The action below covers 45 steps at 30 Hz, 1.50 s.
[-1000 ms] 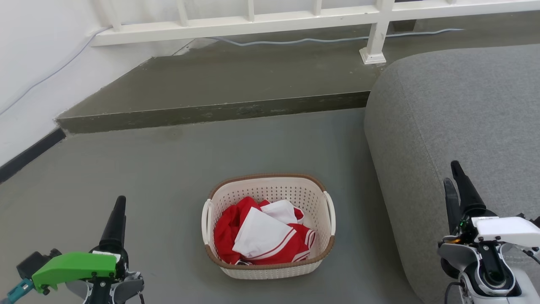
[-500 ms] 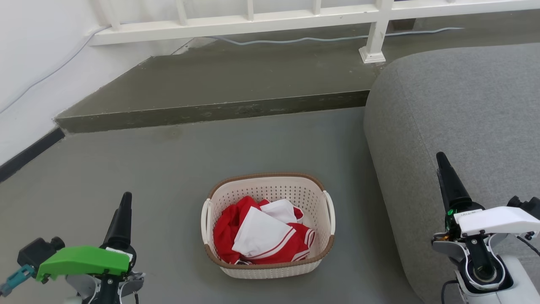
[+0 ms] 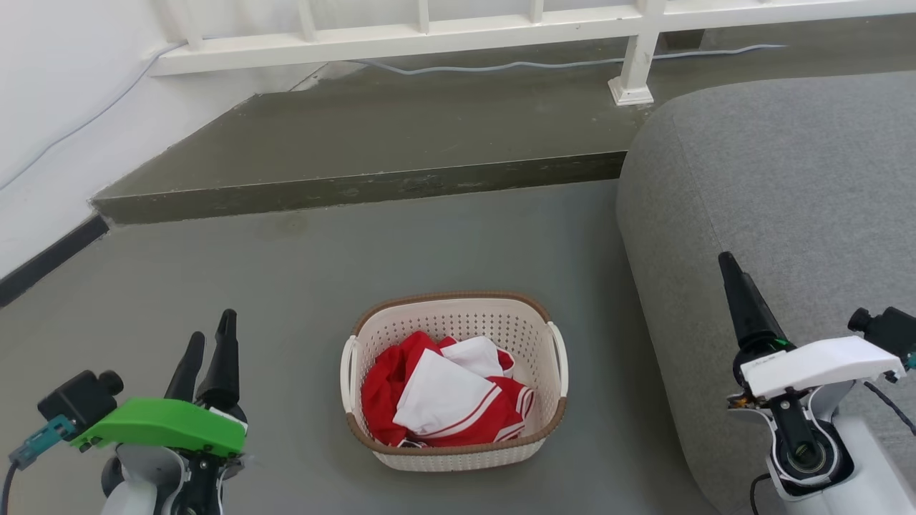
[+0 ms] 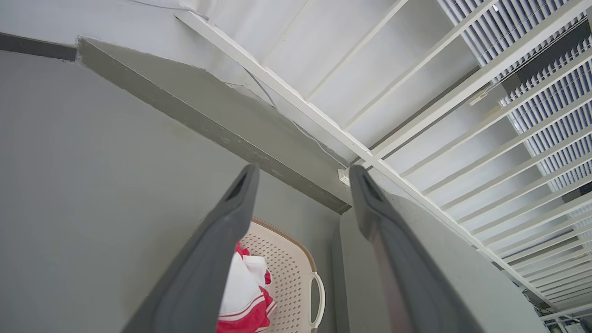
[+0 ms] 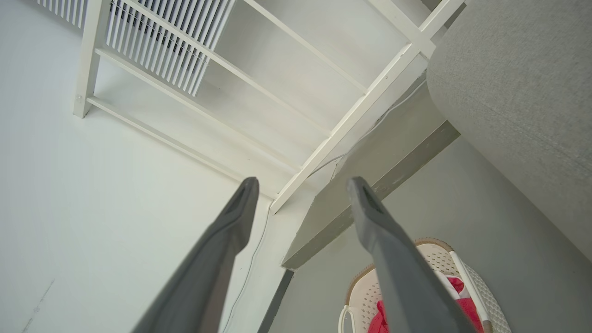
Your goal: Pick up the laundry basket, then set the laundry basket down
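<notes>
The laundry basket (image 3: 465,325), cream and perforated with a brown rim and white side handles, stands on the grey floor in the middle of the head view. Red and white clothes (image 3: 436,400) lie in it. My left gripper (image 3: 212,327) hangs to the basket's left and my right gripper (image 3: 728,261) to its right, over the sofa's edge; both are apart from the basket. The left wrist view shows the left gripper (image 4: 303,170) open and empty, with the basket (image 4: 289,259) below its fingers. The right gripper (image 5: 301,181) is likewise open, with the basket (image 5: 432,253) low behind one finger.
A large grey upholstered sofa (image 3: 773,186) stands close to the basket's right side. Behind the basket runs a raised concrete step (image 3: 358,189) with a white railing (image 3: 429,32) and a cable on it. A white wall (image 3: 50,107) borders the left.
The left gripper has shifted right and turned, so both its fingers now show. The right gripper has moved left and farther up the view. The basket has stayed put.
</notes>
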Available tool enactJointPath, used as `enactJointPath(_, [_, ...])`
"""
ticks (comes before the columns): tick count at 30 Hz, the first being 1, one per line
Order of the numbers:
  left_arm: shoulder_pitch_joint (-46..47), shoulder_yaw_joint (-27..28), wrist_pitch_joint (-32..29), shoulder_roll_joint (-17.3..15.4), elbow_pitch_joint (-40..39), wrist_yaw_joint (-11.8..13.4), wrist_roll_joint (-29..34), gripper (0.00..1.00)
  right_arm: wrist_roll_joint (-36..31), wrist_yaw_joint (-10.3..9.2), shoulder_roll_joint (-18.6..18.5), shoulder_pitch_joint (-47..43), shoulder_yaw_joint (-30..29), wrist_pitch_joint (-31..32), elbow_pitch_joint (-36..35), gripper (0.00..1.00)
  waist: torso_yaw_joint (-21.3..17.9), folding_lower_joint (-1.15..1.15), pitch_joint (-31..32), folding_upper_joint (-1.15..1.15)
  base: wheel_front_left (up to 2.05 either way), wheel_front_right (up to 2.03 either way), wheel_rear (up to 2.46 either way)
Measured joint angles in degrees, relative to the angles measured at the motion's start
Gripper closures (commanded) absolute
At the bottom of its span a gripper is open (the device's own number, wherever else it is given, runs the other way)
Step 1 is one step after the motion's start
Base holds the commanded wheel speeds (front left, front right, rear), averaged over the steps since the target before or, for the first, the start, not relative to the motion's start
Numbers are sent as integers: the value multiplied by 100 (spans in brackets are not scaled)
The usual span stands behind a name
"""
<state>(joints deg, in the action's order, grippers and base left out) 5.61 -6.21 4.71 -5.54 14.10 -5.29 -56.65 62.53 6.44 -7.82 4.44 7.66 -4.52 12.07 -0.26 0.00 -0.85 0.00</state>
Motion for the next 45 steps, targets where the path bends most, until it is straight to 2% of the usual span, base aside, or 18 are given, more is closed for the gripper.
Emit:
enactJointPath(5, [2,-145,91,-60,-8,82,543,0,-448,-59,-65,45,149,-103,9,0,-3,0,-1,0,0,0,0])
enactJointPath(13, [8,-311,237,-54,-11,189,1180,0,-1135,-291,-116,109,285,-237,38,0,-16,0,-13,0,0,0,0])
enactJointPath(25, [31,-474,445,-15,-19,321,2009,0,-2013,-458,-130,219,550,-456,45,0,-28,0,-50,0,0,0,0])
enactJointPath(39, [149,-611,704,44,-71,330,3002,0,-2964,-565,-186,332,820,-715,73,0,-44,0,-69,0,0,0,0])
enactJointPath(45, [159,-682,828,59,-75,331,3453,0,-3483,-706,-234,338,916,-839,140,0,-51,0,-72,0,0,0,0])
